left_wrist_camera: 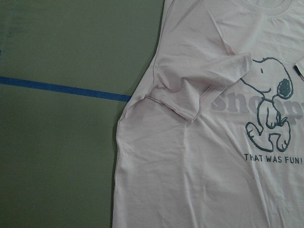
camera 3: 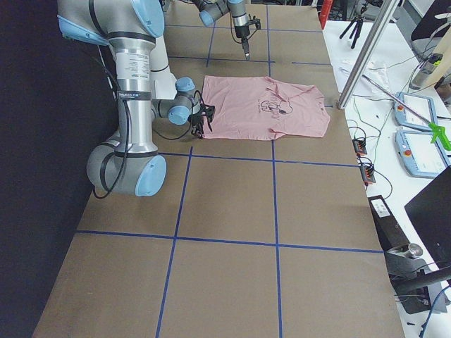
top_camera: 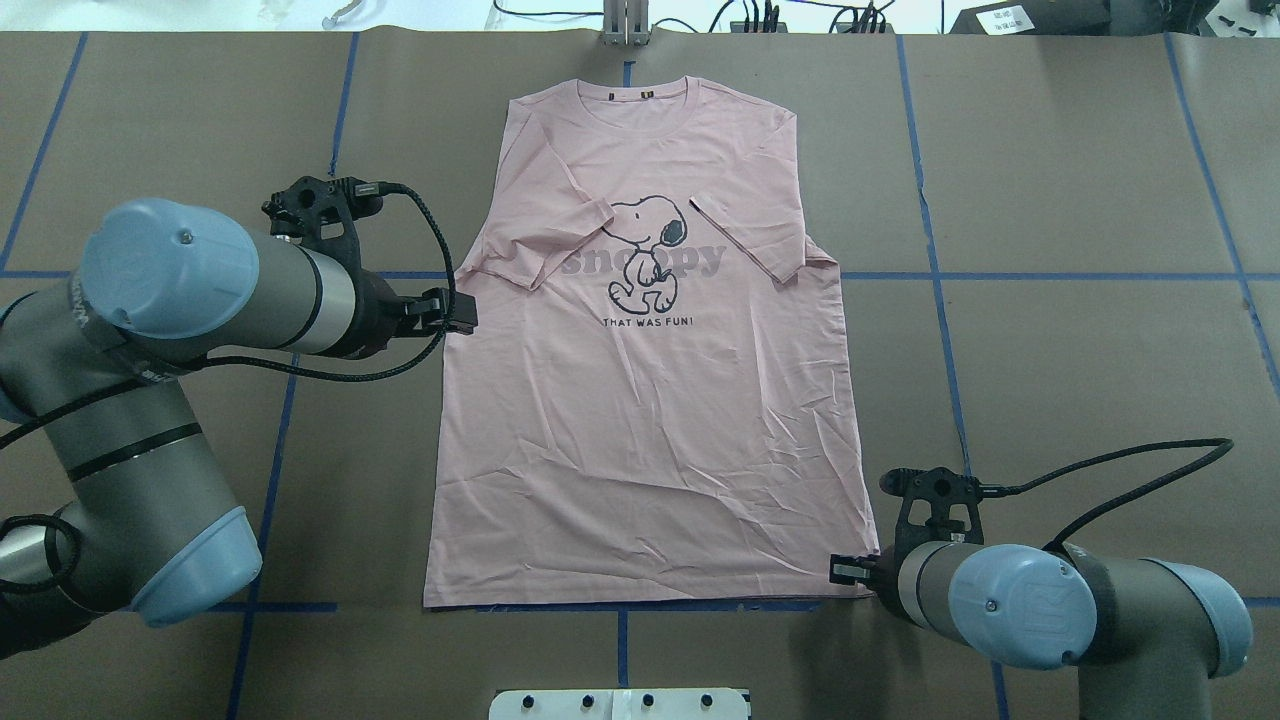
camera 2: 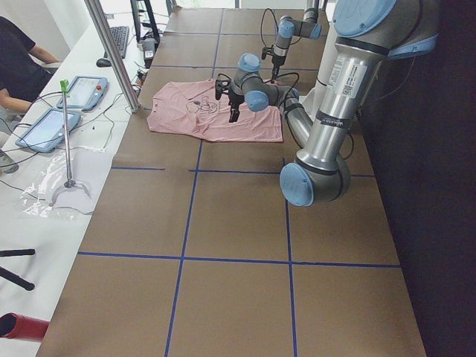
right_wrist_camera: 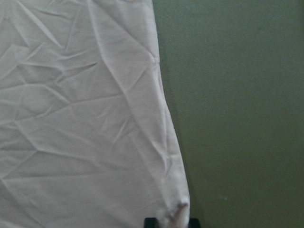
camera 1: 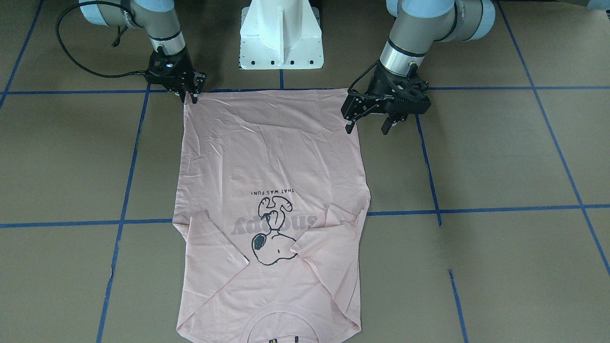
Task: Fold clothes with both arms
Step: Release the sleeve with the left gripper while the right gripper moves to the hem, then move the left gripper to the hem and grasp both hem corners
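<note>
The pale pink T-shirt [camera 1: 267, 157] lies flat and print-up on the brown table, collar away from the robot, both sleeves folded in over the chest [top_camera: 640, 330]. My right gripper [camera 1: 189, 97] is low at the hem corner on the robot's right [top_camera: 850, 570]. The right wrist view shows that corner [right_wrist_camera: 175, 211] between its closing fingertips. My left gripper [camera 1: 368, 129] is open and empty, held above the table beside the shirt's left edge [top_camera: 455, 312]. The left wrist view looks down on the folded left sleeve [left_wrist_camera: 190, 95]; its fingers do not show there.
The white pedestal base [camera 1: 281, 38] stands between the arms behind the hem. Blue tape lines [top_camera: 940, 277] grid the table. A metal pole [camera 2: 111, 52], tablets [camera 2: 44, 126] and a seated person [camera 2: 18, 59] are on the operators' side beyond the collar.
</note>
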Available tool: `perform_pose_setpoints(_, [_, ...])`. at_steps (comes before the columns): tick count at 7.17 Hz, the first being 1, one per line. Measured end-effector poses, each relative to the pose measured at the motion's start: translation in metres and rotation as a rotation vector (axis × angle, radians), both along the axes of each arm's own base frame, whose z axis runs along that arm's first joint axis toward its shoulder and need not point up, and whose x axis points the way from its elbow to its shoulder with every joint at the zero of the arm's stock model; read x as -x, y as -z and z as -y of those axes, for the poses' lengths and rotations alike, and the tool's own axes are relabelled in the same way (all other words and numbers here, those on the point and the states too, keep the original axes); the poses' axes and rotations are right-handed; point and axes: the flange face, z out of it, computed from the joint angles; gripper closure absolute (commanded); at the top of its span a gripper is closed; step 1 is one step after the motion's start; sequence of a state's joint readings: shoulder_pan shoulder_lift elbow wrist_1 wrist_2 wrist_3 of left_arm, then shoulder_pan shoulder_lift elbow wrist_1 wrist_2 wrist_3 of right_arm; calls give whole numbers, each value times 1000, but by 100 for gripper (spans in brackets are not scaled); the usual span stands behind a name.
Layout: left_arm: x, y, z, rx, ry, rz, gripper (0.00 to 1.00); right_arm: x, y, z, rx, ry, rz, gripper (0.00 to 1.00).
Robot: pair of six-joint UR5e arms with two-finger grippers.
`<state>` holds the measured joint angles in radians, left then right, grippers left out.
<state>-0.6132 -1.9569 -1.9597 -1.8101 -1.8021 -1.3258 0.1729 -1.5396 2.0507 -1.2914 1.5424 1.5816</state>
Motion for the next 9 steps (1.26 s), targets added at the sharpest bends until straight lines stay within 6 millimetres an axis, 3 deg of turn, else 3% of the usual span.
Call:
perform_pose_setpoints(2, [-1, 0, 0, 1, 1, 0, 0, 0, 2, 0, 5, 5, 5, 100])
perform_pose_setpoints(5, [-7, -9, -9, 50, 2, 4, 0, -7, 18, 0, -5, -3, 40, 100])
perform_pose_setpoints(6, [-21, -20, -28, 136, 15, 0, 0, -10, 28, 4, -11, -14, 59, 100])
perform_pose_setpoints(9, [-96, -43, -140, 384, 56, 55, 1, -18, 50, 20, -23, -47, 105, 100])
